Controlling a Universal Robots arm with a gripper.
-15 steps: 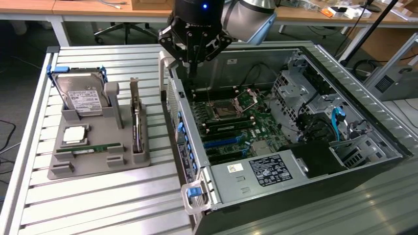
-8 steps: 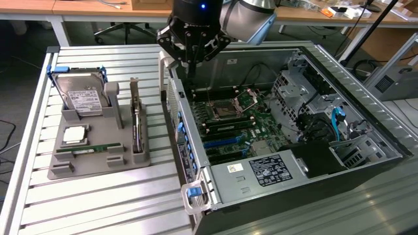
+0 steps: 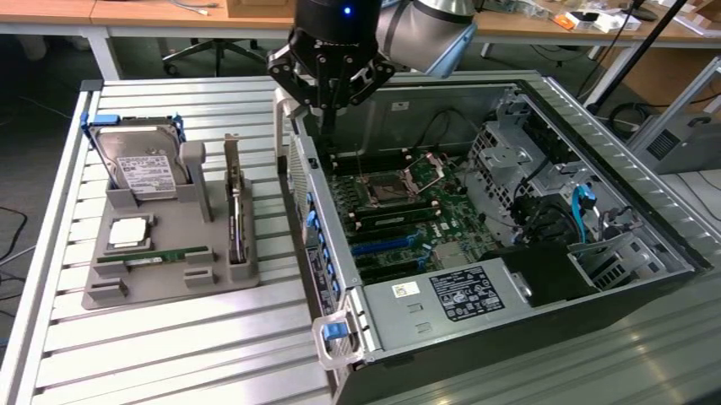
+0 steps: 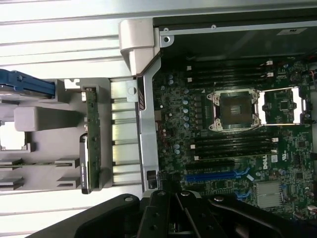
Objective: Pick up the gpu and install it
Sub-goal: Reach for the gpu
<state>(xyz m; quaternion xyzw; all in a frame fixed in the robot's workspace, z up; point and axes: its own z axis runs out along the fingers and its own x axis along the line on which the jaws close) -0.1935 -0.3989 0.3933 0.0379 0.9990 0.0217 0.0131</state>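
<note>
Your gripper is shut and holds nothing above the far edge of the computer case. The graphics card waits in the grey holder.
The card stands on its long edge, running far to near in the exterior view, with its silver bracket at the far end. Its top edge is free, and a strip of slatted table lies between holder and case wall.

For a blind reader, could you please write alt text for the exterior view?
The gripper, fingers shut, hangs over the edge of an open PC case; the gpu stands on edge in a holder at the exterior view's left.
</note>
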